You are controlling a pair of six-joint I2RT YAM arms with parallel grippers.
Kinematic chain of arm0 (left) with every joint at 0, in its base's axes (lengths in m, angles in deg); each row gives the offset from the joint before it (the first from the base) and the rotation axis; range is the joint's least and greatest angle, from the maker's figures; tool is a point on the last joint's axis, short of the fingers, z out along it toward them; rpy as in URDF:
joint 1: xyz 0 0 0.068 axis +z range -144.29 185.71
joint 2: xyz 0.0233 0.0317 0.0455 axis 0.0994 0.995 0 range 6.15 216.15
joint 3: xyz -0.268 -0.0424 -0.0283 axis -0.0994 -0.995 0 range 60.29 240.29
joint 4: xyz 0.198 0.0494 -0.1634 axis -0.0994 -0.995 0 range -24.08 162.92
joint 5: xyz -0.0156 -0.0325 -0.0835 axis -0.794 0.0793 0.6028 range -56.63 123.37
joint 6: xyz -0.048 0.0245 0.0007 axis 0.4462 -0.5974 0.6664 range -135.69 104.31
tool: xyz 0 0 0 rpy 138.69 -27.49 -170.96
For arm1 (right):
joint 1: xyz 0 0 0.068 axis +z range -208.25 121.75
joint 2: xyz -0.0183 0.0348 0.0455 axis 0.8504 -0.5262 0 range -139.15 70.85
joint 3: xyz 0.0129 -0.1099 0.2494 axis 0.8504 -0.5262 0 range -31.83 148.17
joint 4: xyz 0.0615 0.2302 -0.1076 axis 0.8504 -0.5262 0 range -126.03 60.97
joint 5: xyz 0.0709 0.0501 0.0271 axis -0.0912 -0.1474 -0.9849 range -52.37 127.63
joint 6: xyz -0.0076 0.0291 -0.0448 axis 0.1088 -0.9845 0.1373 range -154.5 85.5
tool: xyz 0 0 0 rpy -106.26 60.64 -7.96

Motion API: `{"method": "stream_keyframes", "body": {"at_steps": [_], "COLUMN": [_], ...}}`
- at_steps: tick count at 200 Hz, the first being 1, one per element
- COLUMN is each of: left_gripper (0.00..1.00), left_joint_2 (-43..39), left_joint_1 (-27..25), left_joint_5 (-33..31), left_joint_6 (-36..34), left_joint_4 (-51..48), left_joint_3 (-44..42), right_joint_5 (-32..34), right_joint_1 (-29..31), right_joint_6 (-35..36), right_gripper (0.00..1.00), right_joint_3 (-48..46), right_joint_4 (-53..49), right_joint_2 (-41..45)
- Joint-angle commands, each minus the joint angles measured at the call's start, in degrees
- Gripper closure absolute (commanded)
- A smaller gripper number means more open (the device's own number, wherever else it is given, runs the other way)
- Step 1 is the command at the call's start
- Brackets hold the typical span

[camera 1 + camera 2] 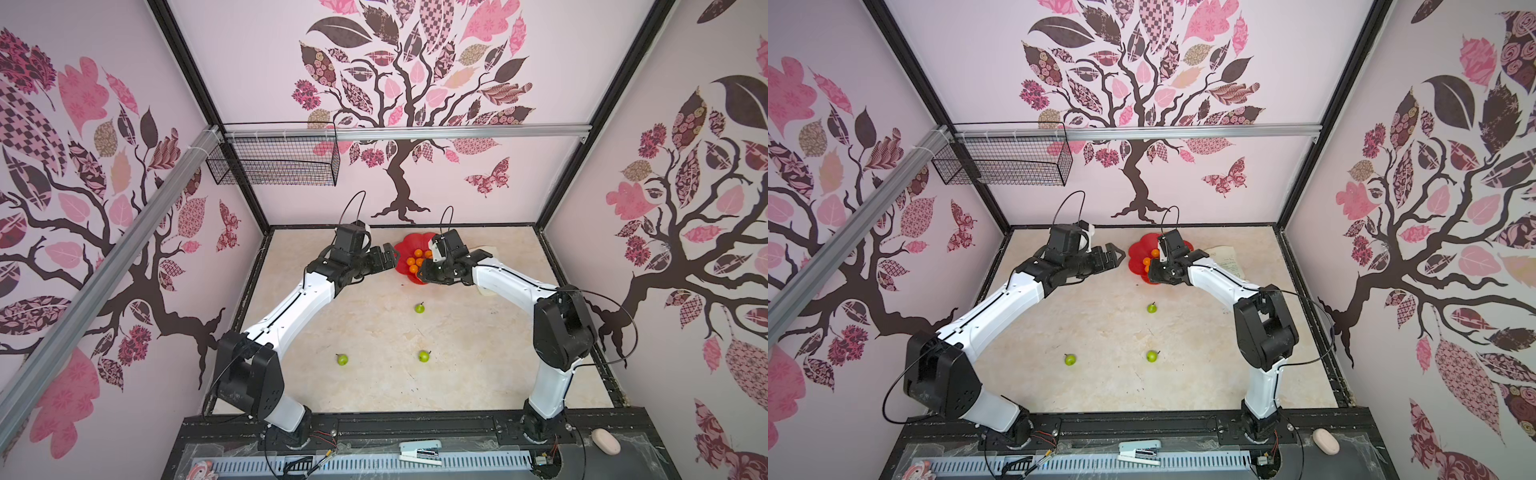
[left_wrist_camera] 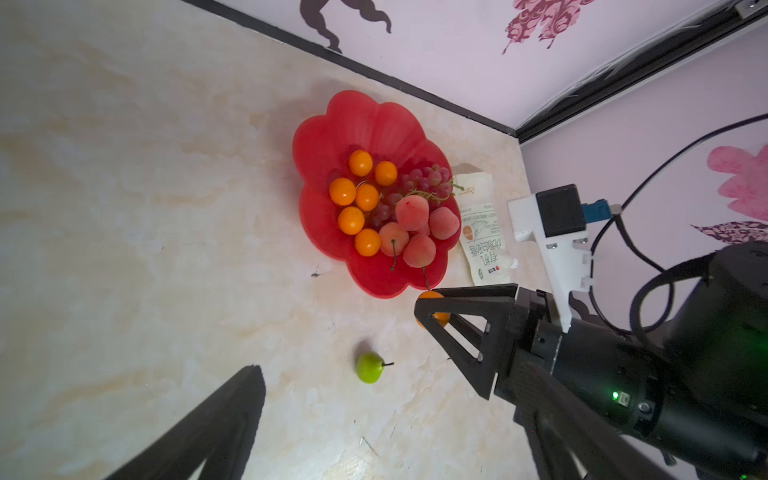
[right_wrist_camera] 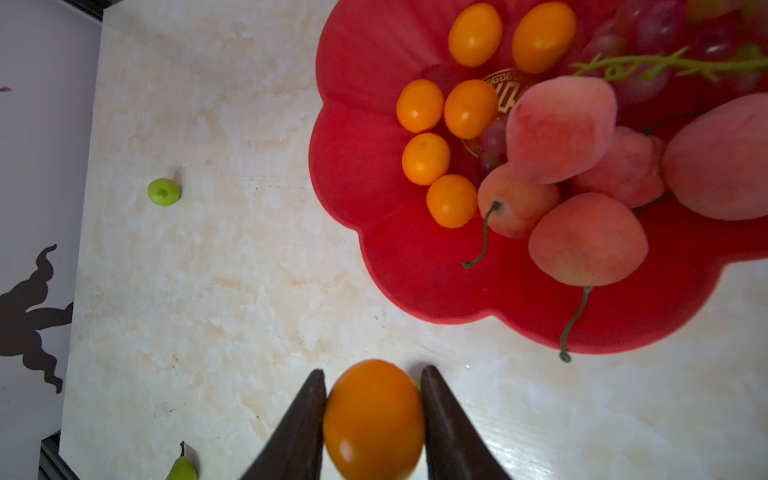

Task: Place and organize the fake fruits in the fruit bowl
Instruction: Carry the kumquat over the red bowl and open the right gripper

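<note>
The red flower-shaped fruit bowl (image 1: 405, 245) (image 2: 332, 137) sits near the back wall. It holds several orange balls (image 2: 360, 163), pink peaches (image 2: 411, 212) and a dark red grape bunch (image 2: 428, 180). My right gripper (image 3: 373, 370) (image 1: 422, 272) is shut on another orange ball (image 3: 374, 419) (image 2: 432, 296), just outside the bowl's near rim (image 3: 457, 307). My left gripper (image 1: 390, 253) (image 1: 1119, 253) hovers open and empty to the left of the bowl. Three green stemmed fruits lie on the table: one (image 1: 419, 308) (image 2: 369, 368) in front of the bowl, and two (image 1: 342, 359) (image 1: 424, 355) nearer the front.
A printed paper packet (image 2: 484, 232) (image 1: 1225, 259) lies right of the bowl under my right arm. A black wire basket (image 1: 274, 162) hangs on the back-left rail. Walls close in the table on three sides. A stapler (image 1: 419, 451) rests on the front ledge.
</note>
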Motion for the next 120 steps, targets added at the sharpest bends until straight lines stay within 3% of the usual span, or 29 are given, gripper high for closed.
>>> {"method": "stream_keyframes", "body": {"at_steps": [1,35,76,120], "left_gripper": [0.02,0.02,0.02,0.02], "left_joint_2": [1.9,4.3,5.6,8.0], "left_joint_1": [-0.1,-0.1,0.0,3.9], "left_joint_5": [4.0,5.7,6.7,7.1], "left_joint_6": [-2.2,-6.2,-6.0,-0.3], "left_joint_4": [9.7,13.3,17.5,18.4], "left_joint_3": [1.3,0.2,-3.1,-3.8], "right_joint_5": [0.7,2.0,2.9,1.7], "right_joint_1": [-0.5,-0.7,-0.8,-0.8], "right_joint_6": [0.3,0.4,0.4,-0.5], "right_gripper": [0.61,0.61,0.61,0.61], "right_joint_3": [4.9,10.4,17.9,25.1], "right_joint_4": [-0.9,-2.3,-4.7,-6.9], "right_joint_2": [-1.5,-7.2,-15.2,-22.4]}}
